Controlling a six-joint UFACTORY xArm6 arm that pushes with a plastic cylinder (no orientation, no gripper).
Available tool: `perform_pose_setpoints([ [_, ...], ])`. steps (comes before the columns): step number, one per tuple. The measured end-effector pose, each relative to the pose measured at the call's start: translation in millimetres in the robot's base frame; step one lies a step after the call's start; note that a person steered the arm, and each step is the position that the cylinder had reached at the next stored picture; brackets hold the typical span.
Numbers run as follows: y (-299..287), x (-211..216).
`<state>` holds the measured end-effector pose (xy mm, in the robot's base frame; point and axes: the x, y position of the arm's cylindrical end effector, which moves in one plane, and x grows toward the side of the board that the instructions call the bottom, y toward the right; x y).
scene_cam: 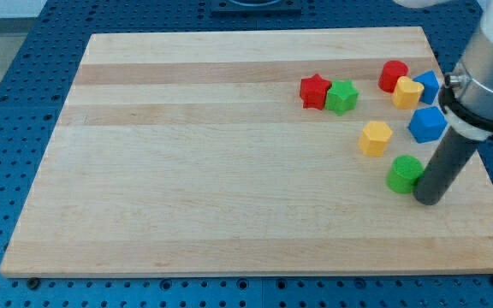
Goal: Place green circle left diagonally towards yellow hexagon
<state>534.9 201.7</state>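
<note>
A pale wooden board (229,154) with straight grain bands lies on a blue metal table (24,103) drilled with rows of holes. All the blocks sit toward the view's right part of the board.

Taking the yellow hexagon (375,138) as the landmark: the green circle (405,174) lies just below it and a little to the view's right, close but apart. A blue block (427,124), roughly hexagonal, is just to the hexagon's right. Above and right of it are a second yellow block (408,91), a red round block (393,75) and another blue block (428,85), crowded together. Up and left of it a red star (314,91) touches a green star (342,96).

My tip (428,198) holds nothing; it is a plain dark rod standing on the board, touching or nearly touching the green circle's right side, well below and right of the hexagon.

The green circle looks like a small, stiff, light piece with a smooth painted face, so I judge it will slide easily on the wood. Its round wall gives no flat to bear on, so an off-centre push would likely let it roll off the rod. The contact point should be on its lower right, opposite the hexagon.
</note>
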Motion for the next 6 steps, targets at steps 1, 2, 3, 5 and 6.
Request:
perform_pose_setpoints([
  [1,-3.5,-15.9],
  [2,-3.5,-45.7],
  [3,-3.5,-72.1],
  [5,-6.9,-108.8],
  [6,-12.3,-119.4],
])
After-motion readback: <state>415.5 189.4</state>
